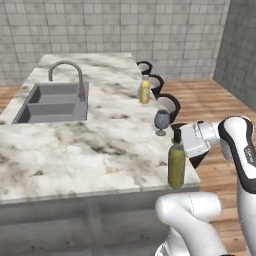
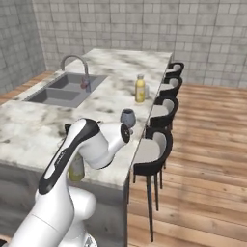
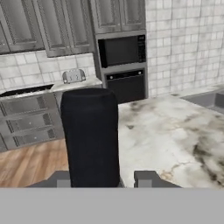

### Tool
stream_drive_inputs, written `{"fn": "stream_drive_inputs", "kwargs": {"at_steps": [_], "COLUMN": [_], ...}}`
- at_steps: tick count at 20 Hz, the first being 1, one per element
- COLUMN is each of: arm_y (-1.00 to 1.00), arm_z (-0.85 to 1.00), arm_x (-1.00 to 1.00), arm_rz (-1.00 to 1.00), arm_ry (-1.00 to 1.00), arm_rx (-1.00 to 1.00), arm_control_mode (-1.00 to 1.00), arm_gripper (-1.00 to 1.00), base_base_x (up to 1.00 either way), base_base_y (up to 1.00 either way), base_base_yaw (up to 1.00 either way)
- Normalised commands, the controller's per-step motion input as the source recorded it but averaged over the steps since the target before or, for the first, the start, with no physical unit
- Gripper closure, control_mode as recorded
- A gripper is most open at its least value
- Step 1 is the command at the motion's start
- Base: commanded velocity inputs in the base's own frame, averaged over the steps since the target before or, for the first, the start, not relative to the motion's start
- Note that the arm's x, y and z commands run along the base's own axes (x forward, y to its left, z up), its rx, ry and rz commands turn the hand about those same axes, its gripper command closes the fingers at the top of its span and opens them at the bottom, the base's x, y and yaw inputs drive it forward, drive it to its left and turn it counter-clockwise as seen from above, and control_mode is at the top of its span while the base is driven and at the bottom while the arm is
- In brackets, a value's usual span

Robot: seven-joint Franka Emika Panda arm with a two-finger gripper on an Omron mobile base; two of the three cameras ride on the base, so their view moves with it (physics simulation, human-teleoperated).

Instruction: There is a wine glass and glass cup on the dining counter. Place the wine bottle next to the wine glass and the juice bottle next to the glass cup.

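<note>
The olive-green wine bottle (image 1: 176, 167) stands upright at the front right corner of the dining counter (image 1: 75, 150). My gripper (image 1: 177, 140) comes in from the right and is shut on the bottle's neck. In the hand view the bottle's dark top (image 3: 89, 135) rises between my fingertips (image 3: 146, 178). The wine glass (image 1: 162, 120) stands a little behind the bottle near the counter's right edge. Further back is the yellow juice bottle (image 1: 144, 90). From the right base view my arm covers most of the wine bottle (image 2: 75, 171); the wine glass (image 2: 127, 117) and juice bottle (image 2: 140, 89) show beyond. The glass cup is hidden.
A steel sink (image 1: 52, 102) with a curved faucet (image 1: 67, 75) takes up the counter's left side. Black stools (image 2: 154, 149) line its right edge over a wooden floor. Grey cabinets and a built-in oven (image 3: 122, 65) stand across the room.
</note>
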Motion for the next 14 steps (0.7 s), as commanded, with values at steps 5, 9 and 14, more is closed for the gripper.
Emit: {"fn": "stream_drive_inputs", "kwargs": {"at_steps": [5, 9, 14], "arm_y": [0.00, 0.00, 0.00], "arm_z": [0.00, 0.00, 0.00], "arm_x": [0.00, 0.00, 0.00], "arm_rz": [0.00, 0.00, 0.00], "arm_ry": [0.00, 0.00, 0.00], "arm_rx": [0.00, 0.00, 0.00], "arm_control_mode": [1.00, 1.00, 1.00], "arm_gripper": [1.00, 1.00, 1.00], "base_base_x": [0.36, 0.10, 0.00], "base_base_y": [-0.53, -0.44, -0.05], "base_base_yaw": [0.18, 0.05, -0.02]}}
